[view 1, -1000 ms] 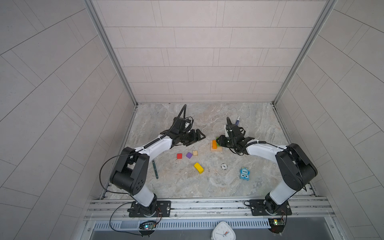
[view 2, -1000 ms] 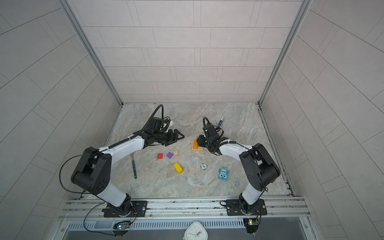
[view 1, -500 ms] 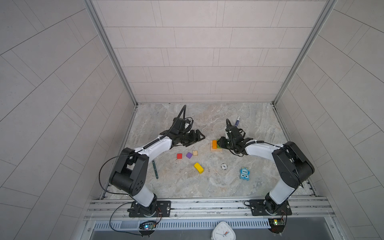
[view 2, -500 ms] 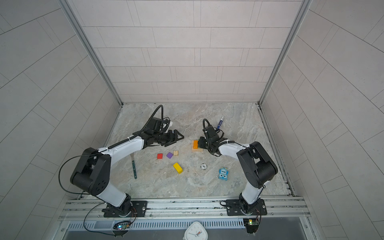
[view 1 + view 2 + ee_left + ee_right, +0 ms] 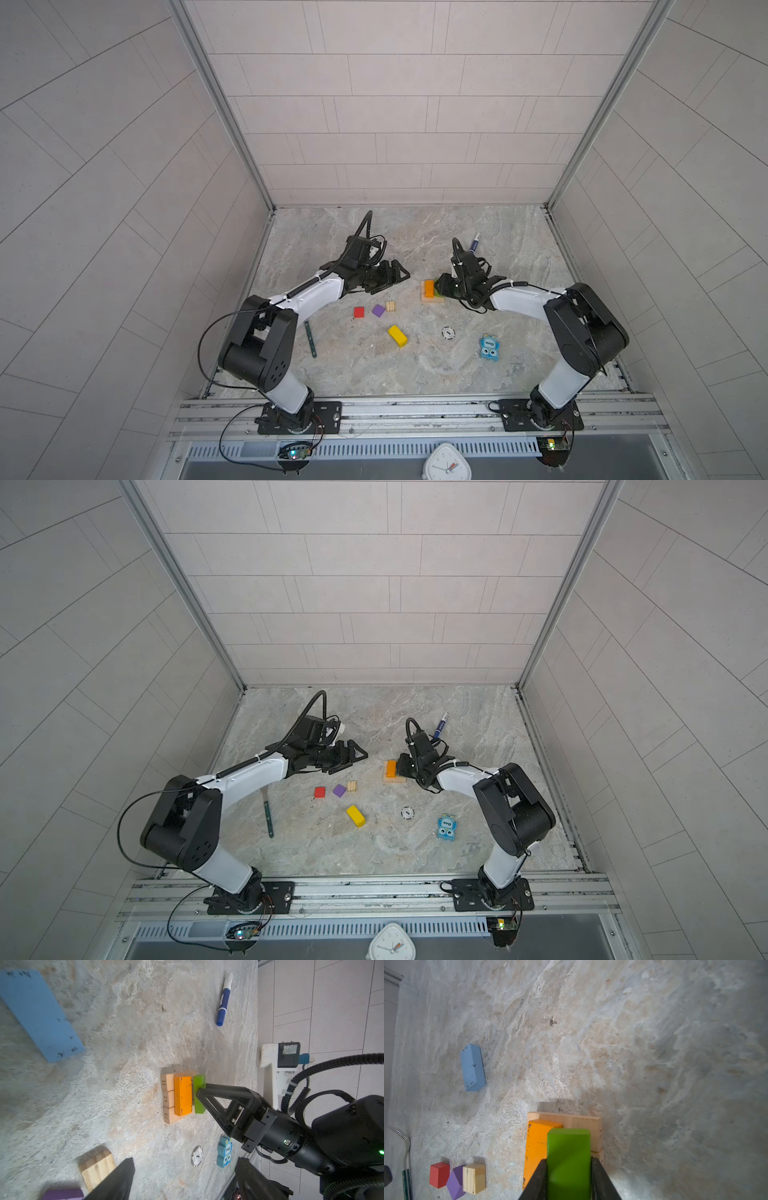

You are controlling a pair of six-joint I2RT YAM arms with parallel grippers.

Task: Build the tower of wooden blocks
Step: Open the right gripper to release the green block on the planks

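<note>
Currently on the second layer of the tower point(image 5: 428, 297), which stands at about 2 o'clock from the striped cube point(image 5: 390, 306) (clock read in the top views, 12 at the back wall); tan base point(image 5: 168, 1103) is three bars side by side, with the orange bar point(image 5: 182, 1096) flat on it; right gripper point(image 5: 569, 1162), reaching in from 3 o'clock, has its jaws clamped on the green bar point(image 5: 199, 1080), one finger on each long face; green bar lies on the 3 o'clock side of the orange one, parallel, touching or very nearly so; whether its underside is fully down on the base I cannot tell from these angles. Left gripper point(image 5: 184, 1166) hangs at 9 o'clock of the tower, well apart, jaws spread wide, nothing in them.

Loose stock: blue bar point(image 5: 473, 1068); yellow bar point(image 5: 397, 336) at 5 o'clock from the cubes; red cube point(image 5: 439, 1175); purple cube point(image 5: 455, 1180).

Step in hand, as I judge it: seat and let go. To do it well: press the bar flat first; keep it flush against the orange edge; part the jaws only slightly; back out toward 3 o'clock without brushing either bar.
</note>
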